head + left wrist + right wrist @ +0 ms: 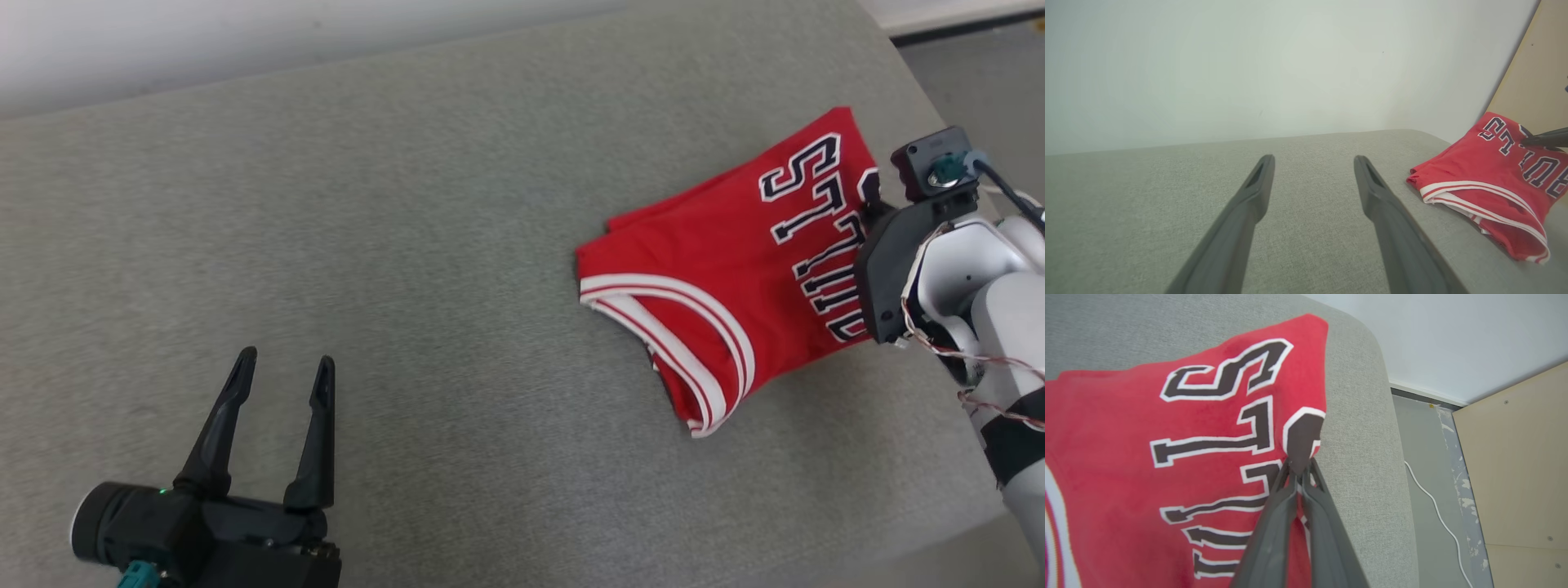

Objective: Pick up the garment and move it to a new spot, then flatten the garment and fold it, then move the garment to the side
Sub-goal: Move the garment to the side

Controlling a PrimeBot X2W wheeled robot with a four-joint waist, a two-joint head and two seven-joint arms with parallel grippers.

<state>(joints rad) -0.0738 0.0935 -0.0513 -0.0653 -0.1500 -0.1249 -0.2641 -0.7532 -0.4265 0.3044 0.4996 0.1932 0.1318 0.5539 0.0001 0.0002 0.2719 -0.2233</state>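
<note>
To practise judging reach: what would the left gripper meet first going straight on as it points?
Nothing nearby: the left gripper points over grey cushion, red jersey off to its right; probably the white wall beyond.

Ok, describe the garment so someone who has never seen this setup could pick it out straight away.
Look at the wide grey fabric surface; toward its right end, near the rounded edge, lies a folded jersey. It is bright red with black white-outlined lettering and white-striped trim, and the right gripper is pinched shut on its edge.

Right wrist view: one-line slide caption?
Right hand pinches the folded red jersey at its edge on the grey cushion.
</note>
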